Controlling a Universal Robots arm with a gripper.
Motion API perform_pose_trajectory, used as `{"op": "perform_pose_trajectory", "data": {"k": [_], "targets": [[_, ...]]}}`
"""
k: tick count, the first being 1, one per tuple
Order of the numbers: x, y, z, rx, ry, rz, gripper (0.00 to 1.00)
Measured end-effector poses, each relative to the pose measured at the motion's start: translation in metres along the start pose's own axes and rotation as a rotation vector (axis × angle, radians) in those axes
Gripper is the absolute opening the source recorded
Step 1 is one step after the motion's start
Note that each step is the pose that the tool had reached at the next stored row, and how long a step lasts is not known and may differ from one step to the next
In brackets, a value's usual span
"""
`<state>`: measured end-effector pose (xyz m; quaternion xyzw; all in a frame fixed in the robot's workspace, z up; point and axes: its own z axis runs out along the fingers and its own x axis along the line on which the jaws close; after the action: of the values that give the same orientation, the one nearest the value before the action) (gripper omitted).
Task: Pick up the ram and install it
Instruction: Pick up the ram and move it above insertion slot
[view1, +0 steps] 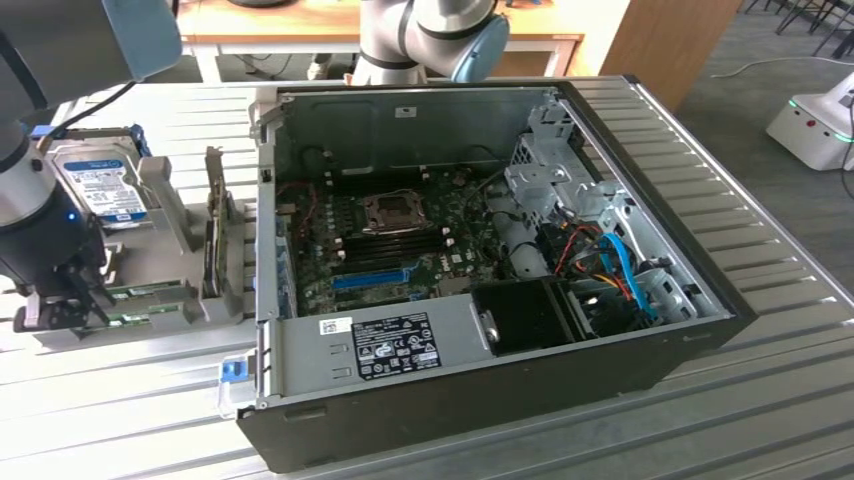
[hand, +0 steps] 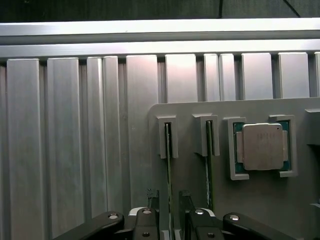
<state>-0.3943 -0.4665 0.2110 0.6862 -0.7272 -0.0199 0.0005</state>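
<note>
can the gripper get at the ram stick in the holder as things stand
Probably yes: the gripper is open with a finger on either side of the ram, which stands on edge in the grey holder. The second stick sits apart in the next slot, the right finger between them.

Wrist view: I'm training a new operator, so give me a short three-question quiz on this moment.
1. True or false: the gripper is shut on the ram.
2. What sits in the square recess of the grey holder? A a processor chip; B a fan; C a screwdriver.
3. How many ram sticks stand in the holder?
Key: 1 false: it is open, with one finger on each side of the ram. 2 A: the processor chip. 3 two: the second ram stands in the next slot.
</note>
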Motion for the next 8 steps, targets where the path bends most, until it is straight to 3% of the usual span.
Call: {"op": "perform_pose_trajectory", "data": {"k": [8], "targets": [[-0.0005,-0.0097,0.0001,-0.0002,0.0002,-0.006,0.30]]}}
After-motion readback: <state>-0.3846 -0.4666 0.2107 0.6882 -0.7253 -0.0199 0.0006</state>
